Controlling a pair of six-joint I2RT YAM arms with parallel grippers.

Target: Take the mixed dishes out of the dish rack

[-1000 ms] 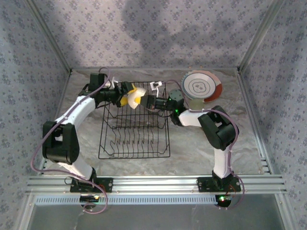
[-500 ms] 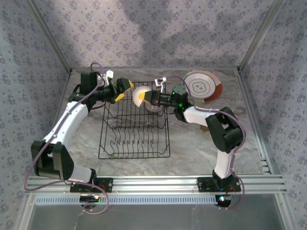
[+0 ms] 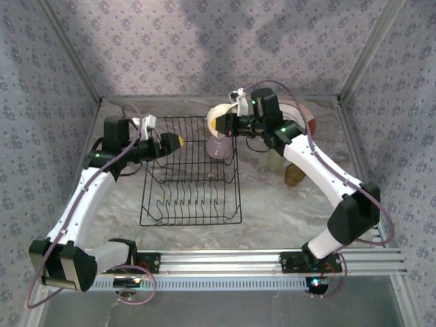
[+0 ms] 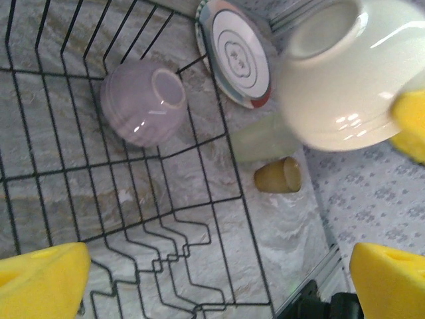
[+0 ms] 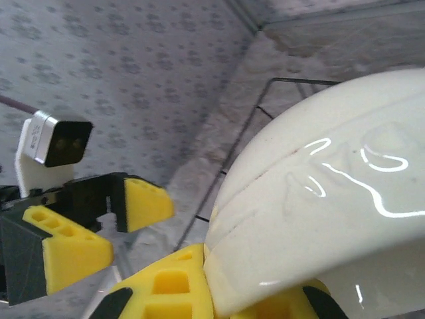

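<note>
1. Marbled table [image 3: 272, 204], floral walls, rack [image 3: 191, 197] mid-table.
2. Right gripper [image 3: 219, 125] clamps cream bowl [image 3: 222, 112], aloft over rack's far edge.
3. Left gripper [image 3: 176, 142] wide open, empty.
4. Next: set bowl down near plate [image 4: 236, 53]; lavender bowl [image 3: 219, 146] remains.

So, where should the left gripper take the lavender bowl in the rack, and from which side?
Probably at the small foot ring, from above. The lavender bowl seems to lie mouth-down and tilted in the dish rack, so its rim is hidden against the wires; the foot faces up and looks narrow enough for the open left gripper.
</note>
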